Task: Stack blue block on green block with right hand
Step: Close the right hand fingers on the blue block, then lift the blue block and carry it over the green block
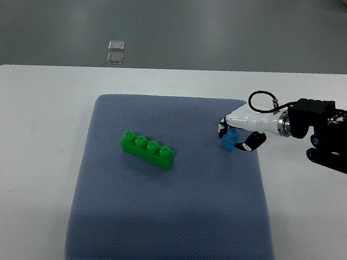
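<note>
- The right hand (236, 132) is in from the right edge, its white shell low over the upper right part of the blue mat (168, 230), with dark fingers (255, 142) curled down around a small blue block (229, 140).
- Looks like it's pinching the blue block from both sides, one dark finger on the block's left and others on its right. Can't tell if the block is lifted or sitting on the mat.
- Behind the hand there's a black wrist and arm (338, 139) with a looped black cable (261, 102) on top, stretching off the mat over the white table (27, 151).
- The green block (148, 151), a long one with four studs, lies on the mat left of the blue block and well apart from it, slightly tilted so its right end sits nearer the mat's bottom edge. Nothing's on top of it.
- Beyond the mat's top left corner, off the table on the grey floor, are two small shiny squares (116, 51).
</note>
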